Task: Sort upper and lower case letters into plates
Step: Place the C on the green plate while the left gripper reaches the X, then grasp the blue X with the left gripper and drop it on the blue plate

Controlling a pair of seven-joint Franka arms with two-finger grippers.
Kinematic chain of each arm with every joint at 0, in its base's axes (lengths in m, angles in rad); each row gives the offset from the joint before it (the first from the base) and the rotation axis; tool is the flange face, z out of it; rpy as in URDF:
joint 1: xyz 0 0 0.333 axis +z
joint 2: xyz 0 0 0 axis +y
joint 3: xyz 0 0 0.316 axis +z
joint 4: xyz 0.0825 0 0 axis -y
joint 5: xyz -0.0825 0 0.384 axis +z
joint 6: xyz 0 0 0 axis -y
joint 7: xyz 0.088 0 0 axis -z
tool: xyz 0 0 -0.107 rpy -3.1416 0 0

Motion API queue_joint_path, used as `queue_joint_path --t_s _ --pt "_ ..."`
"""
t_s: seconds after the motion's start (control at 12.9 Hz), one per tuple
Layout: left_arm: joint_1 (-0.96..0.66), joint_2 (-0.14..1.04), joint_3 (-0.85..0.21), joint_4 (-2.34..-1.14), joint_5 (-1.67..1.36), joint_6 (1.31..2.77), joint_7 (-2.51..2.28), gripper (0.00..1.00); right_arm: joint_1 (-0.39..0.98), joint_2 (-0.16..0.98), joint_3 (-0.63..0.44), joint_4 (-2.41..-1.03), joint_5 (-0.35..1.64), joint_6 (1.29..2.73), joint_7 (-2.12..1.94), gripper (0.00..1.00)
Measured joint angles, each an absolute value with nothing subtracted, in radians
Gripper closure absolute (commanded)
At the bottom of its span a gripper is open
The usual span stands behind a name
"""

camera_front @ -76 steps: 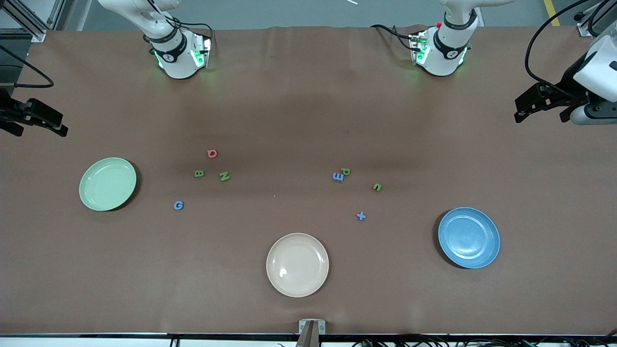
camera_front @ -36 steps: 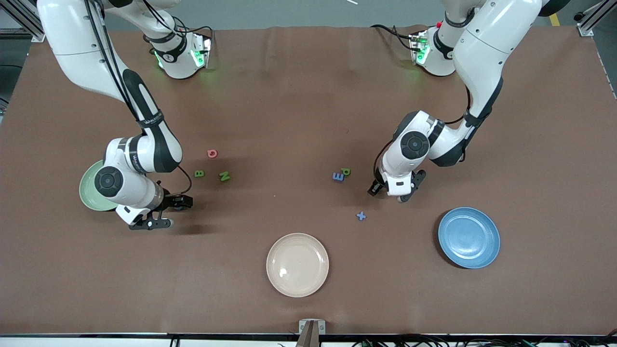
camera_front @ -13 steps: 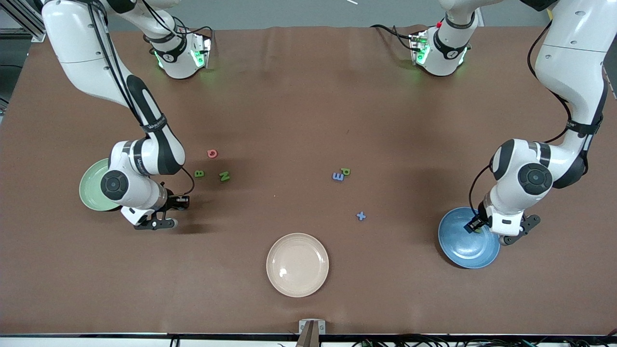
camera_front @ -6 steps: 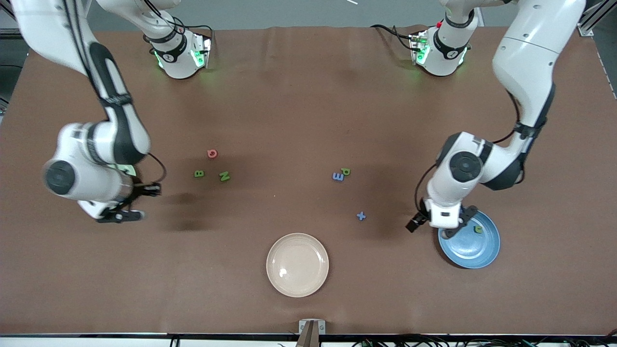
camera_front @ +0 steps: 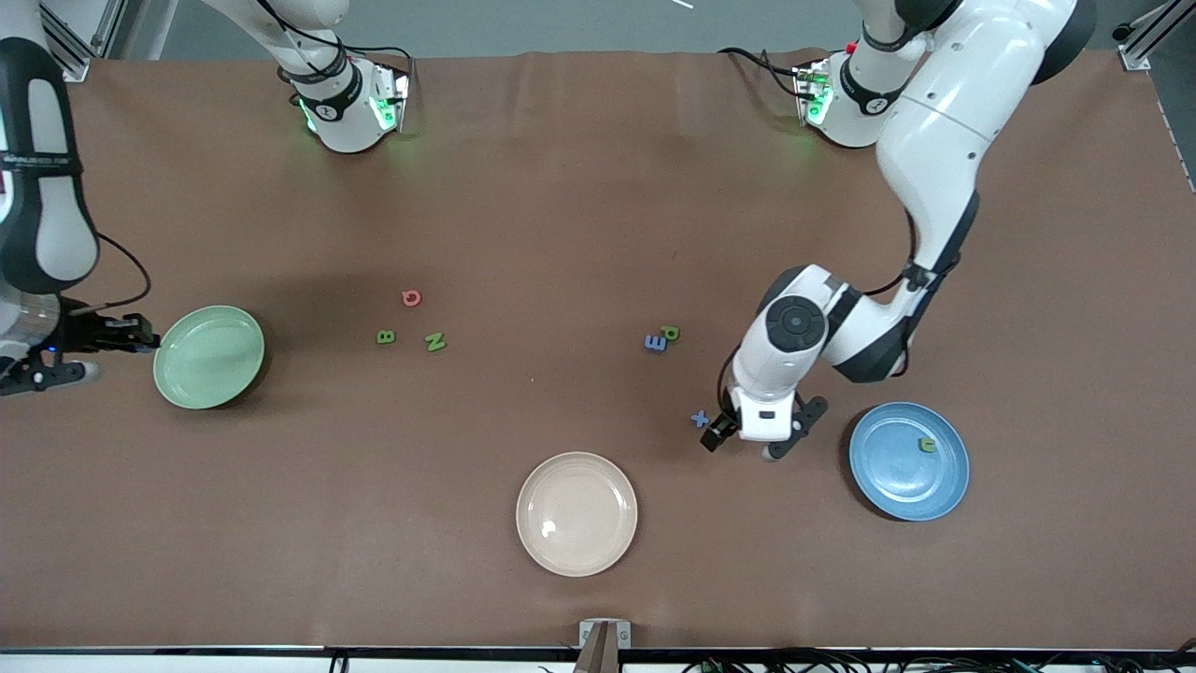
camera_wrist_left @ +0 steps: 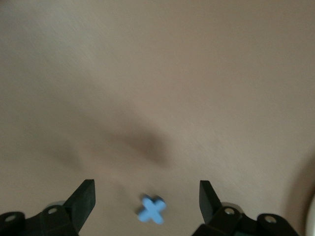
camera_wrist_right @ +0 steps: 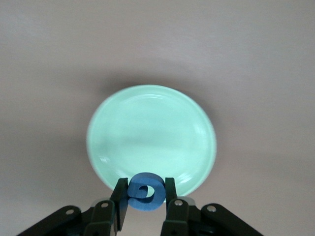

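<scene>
My right gripper is shut on a blue letter G, up in the air over the mint green plate. My left gripper is open and low over the table, with a blue letter x lying between its fingers. A green letter lies in the blue plate. On the table lie a red O, a green B, a green N, a blue E and a green p.
A cream plate sits nearest the front camera, midway along the table. The arms' bases stand along the table's farthest edge.
The left gripper let go of the green letter into the blue plate, opened and moved over to the blue x. The right gripper lifted the blue G and carried it to the green plate.
</scene>
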State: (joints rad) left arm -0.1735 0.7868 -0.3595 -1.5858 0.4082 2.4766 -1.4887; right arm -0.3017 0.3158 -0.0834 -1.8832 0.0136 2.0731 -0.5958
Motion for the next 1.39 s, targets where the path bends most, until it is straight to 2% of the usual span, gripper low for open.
queue_joint_path --t_s 0.23,0.54,0.62,0.85,1.01,1.39 --pt "-0.218 0.842 -0.354 -1.532 0.407 2.474 -1.524 0.25 -0.352 0.343 -0.082 -1.955 0.014 2.228 -0.675 0.81" --pt "-0.226 0.859 -0.351 -1.528 0.407 2.403 -1.525 0.38 -0.364 0.36 -0.081 -2.121 0.014 2.457 -0.695 0.81" --pt "-0.229 0.86 -0.351 -1.527 0.407 2.396 -1.525 0.44 -0.364 0.362 -0.079 -2.137 0.014 2.47 -0.695 0.81" --pt "-0.231 0.859 -0.35 -1.521 0.407 2.375 -1.525 0.81 -0.364 0.377 -0.077 -2.146 0.014 2.472 -0.695 0.81" --pt "-0.231 0.857 -0.35 -1.515 0.407 2.375 -1.525 0.98 -0.364 0.389 -0.076 -2.153 0.014 2.472 -0.695 0.81" --pt "-0.196 0.85 -0.343 -1.498 0.407 2.33 -1.493 1.0 -0.364 0.418 -0.073 -2.159 0.014 2.473 -0.695 0.76"
